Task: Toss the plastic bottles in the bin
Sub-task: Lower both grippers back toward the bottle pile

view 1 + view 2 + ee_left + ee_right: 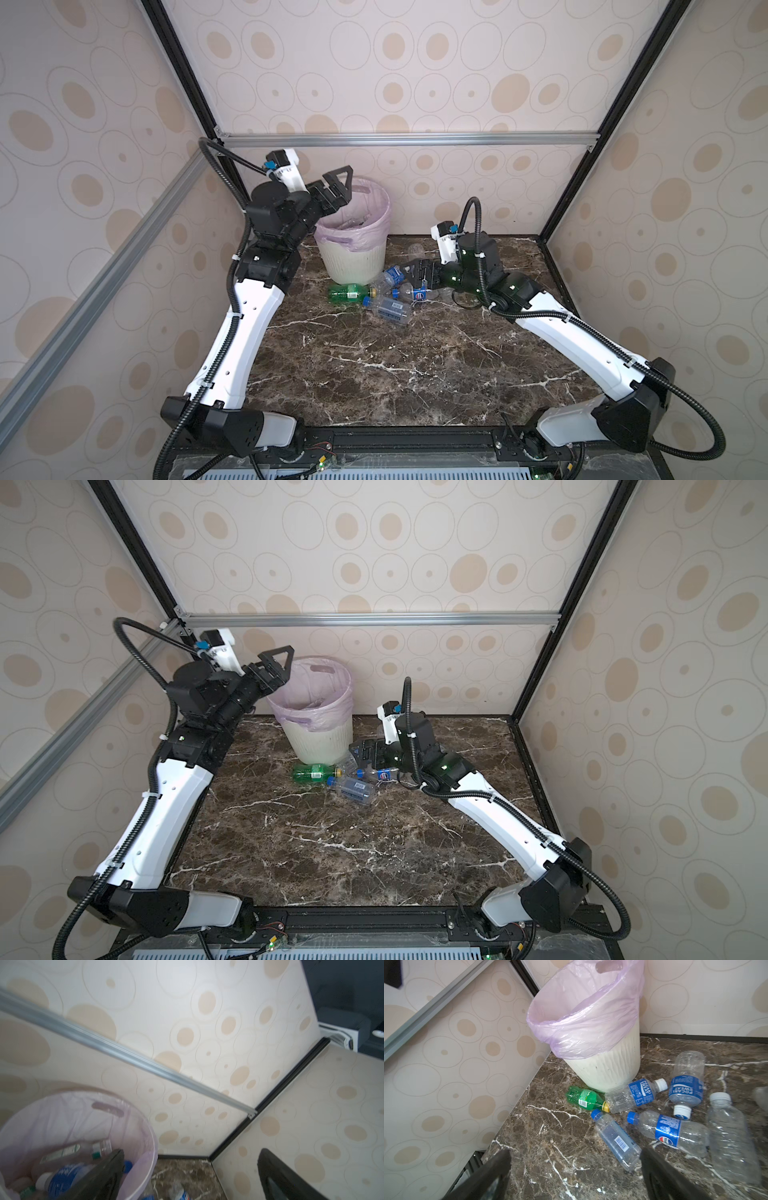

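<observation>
**Right arm nearest the loose bottles; left arm empty over the bin**

The desk [374,374] carries everything at its far side. The bin [353,262] stands there, left of centre, and the left wrist view shows several bottles [62,1178] already inside it. The left end effector [338,189] hangs above the bin's rim, well clear of the desk, its jaws spread wide with nothing between them. The right end effector [575,1152] sits high over the desk just right of the bin. Its jaws are also wide apart and empty, and it points toward the bin.

The loose bottles [386,291] lie on their sides in a cluster at the bin's foot, just ahead of the right end effector. There are at least six, and some of them touch.

Closest is the flat bottle [616,1140], with its base toward the right end effector and its blue cap pointing away, near the green bottle [581,1099]. Its long axis runs roughly along the reach, slightly slanted, so the jaws would close across its width. It lies off toward one finger rather than centred. I judge the right arm should take it, after a small sideways shift and a drop. The Pepsi bottle [670,1132] just beside it could get nudged.
</observation>
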Available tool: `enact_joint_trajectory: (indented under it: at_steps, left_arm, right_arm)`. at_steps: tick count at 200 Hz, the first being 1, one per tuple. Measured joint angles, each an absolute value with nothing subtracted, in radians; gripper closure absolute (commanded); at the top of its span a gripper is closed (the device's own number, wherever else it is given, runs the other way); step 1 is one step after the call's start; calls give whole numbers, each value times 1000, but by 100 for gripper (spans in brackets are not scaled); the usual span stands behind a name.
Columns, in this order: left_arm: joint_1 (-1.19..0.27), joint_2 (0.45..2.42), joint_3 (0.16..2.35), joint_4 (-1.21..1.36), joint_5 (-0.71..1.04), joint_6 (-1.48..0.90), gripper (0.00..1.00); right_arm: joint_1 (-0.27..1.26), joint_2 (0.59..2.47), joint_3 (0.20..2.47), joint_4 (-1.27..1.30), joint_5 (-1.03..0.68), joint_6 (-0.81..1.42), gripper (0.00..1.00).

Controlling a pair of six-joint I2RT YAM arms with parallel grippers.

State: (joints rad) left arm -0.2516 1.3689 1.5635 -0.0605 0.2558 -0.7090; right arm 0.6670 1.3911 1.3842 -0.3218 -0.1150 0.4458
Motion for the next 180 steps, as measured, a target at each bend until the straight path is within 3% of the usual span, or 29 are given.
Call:
enact_joint_trajectory:
  at_steps: [74, 136, 180]
  left_arm:
    - [-440, 1318, 1192, 20, 260, -725, 1]
    - [-537, 1311, 939, 147, 261, -812, 1]
    - [-584, 1348, 888, 200, 261, -853, 1]
  right_arm:
    - [392, 1434, 1378, -450, -53, 413, 0]
    - [320, 1640, 1379, -452, -56, 374, 3]
    - [228, 1820, 1478, -490, -43, 317, 3]
